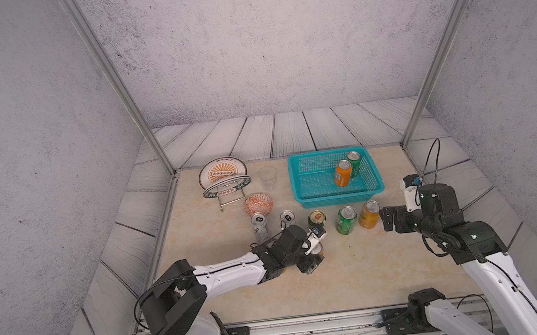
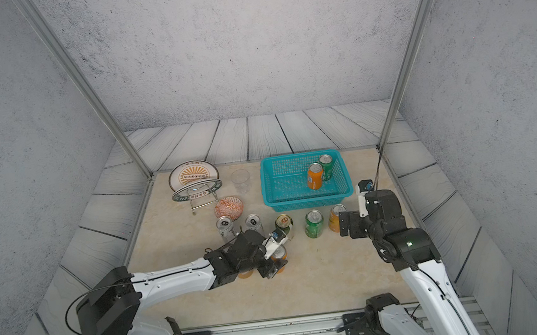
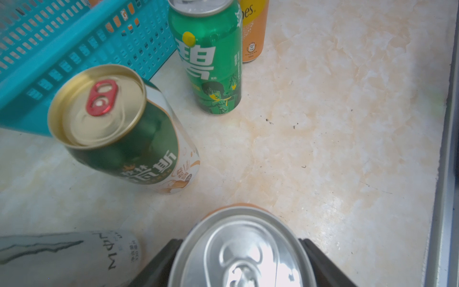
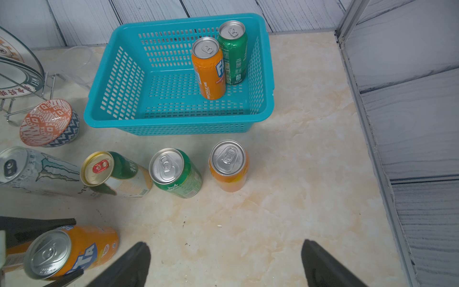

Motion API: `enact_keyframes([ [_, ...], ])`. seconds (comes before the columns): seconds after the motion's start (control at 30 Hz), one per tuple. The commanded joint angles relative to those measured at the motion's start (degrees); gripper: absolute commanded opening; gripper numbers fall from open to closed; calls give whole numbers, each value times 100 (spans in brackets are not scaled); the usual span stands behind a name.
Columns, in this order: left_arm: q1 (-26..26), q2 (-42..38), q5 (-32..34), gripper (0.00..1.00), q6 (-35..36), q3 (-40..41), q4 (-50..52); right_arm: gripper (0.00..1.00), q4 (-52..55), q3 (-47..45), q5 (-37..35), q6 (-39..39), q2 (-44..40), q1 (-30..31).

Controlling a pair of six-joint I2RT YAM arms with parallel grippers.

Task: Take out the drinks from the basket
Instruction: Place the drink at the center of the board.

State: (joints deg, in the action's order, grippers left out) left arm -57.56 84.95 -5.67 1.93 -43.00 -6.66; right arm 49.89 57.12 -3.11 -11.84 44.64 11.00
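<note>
Where the basket stands: the shallow teal plastic mesh basket is at the far right part of the beige marble-patterned tabletop, with a clear plastic cup near its left side.
Inside the basket: two drinks stand upright by the right wall, close together. One is an orange can with silver top; just behind it is a green can with silver top.
Row in front of the basket: from left, a slim white can with black print, a second slim white can, a green-and-cream can (its top looks golden, with a red tab), a green Sprite can and a yellow-orange can. All are upright on the table.
Left gripper: it is low, in front of the row. Its black fingers are on both sides of an orange Fanta can, which is upright with its base at the table. Whether they press it or have let it go, I cannot tell.
Under the left wrist: one more orange can, mostly hidden.
Right gripper: the jaws are spread wide with nothing between them. It hangs just right of the yellow-orange can, not touching it.
</note>
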Motion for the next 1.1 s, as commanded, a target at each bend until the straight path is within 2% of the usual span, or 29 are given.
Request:
enact_keyframes([
  [0.0,-18,-228,59,78,105,3,-84,99,-17,-30,-49,-10,-105,-16],
  [0.5,-20,-814,293,88,143,-65,294,99,38,97,-49,5,-105,-14],
  [0.77,7,-1453,660,99,138,-447,974,100,18,158,-32,10,-56,-17],
  [1.07,301,-2166,729,99,-134,-753,1386,99,-16,124,4,19,0,-12],
])
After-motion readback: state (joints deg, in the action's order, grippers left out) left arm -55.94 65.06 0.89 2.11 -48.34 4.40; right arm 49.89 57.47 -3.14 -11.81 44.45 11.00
